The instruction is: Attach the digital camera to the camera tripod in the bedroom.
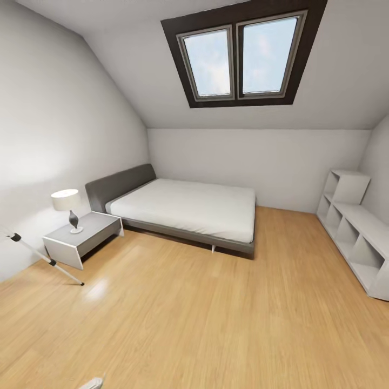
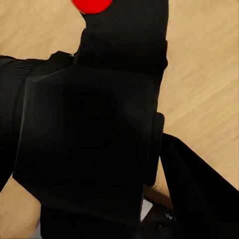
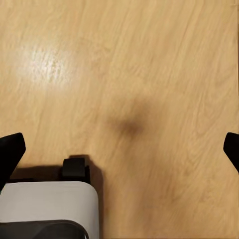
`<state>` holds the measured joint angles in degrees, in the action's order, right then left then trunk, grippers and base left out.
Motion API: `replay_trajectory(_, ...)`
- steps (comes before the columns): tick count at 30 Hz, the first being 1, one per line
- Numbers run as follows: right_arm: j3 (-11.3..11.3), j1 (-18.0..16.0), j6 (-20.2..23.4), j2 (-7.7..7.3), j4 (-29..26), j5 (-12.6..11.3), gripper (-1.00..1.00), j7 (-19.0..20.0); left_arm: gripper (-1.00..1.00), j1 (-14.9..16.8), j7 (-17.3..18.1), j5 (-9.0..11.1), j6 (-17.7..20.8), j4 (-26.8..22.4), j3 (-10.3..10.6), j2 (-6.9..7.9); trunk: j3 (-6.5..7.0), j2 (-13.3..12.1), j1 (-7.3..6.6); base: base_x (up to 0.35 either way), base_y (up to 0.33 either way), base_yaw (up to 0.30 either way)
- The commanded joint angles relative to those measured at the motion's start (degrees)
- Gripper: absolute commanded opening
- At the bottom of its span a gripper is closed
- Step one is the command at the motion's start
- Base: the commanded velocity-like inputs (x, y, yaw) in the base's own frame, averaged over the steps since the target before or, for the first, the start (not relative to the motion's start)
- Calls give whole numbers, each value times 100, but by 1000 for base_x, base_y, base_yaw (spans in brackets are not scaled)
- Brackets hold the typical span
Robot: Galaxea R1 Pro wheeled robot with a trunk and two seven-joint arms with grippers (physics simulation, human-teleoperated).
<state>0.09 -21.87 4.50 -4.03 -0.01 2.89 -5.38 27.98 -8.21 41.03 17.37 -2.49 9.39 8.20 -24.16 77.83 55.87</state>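
We observe the bedroom's wood floor (image 1: 216, 324), a grey bed (image 1: 189, 208) under the skylight (image 1: 240, 54), and a nightstand (image 1: 81, 237) bearing a lamp (image 1: 67, 205). One leg of the camera tripod (image 1: 46, 258) slants beside the nightstand. The left tool (image 2: 149, 199) is closed around the digital camera (image 2: 94, 124), red dot showing. The right tool (image 3: 119, 149) hangs spread wide over bare floor.

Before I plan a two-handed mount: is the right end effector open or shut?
Open. The right end effector has its fingertips standing far apart, with only bare wood floor between them.
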Motion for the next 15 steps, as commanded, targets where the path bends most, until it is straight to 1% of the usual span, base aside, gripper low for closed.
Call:
replay_trajectory(1, 3, -2, -218, -18, 68, 36, 100, -18, -100, -146, -12, 21, -285, 76, 46, -72, -5, 4, 0, 0, 0, 0)
replay_trajectory(5, 6, 76, -630, -45, 137, 39, 100, -17, -100, -528, -3, -30, -823, 174, 49, -283, -5, 4, 0, 0, 0, 0)
replay_trajectory(6, 7, 155, -772, -51, 156, 38, 100, -13, -100, -706, -1, -57, -1033, 198, 51, -397, -5, 4, 0, 0, 0, 0)
replay_trajectory(11, 7, 312, -941, -61, 180, 32, 100, -14, -100, -1007, 0, -163, -1372, 229, 53, -679, -5, 4, 0, 0, 0, 0)
replay_trajectory(12, 6, 328, -957, -63, 183, 31, 100, -14, -100, -1045, -1, -197, -1415, 233, 53, -732, -5, 4, 0, 0, 0, 0)
replay_trajectory(13, 7, 352, -984, -68, 187, 30, 100, -12, -100, -1104, -3, -272, -1489, 239, 54, -831, -5, 4, 0, 0, 0, 0)
replay_trajectory(15, 7, 370, -1002, -73, 189, 29, 100, -3, -100, -1141, -4, -353, -1556, 239, 54, -913, -5, 4, 0, 0, 0, 0)
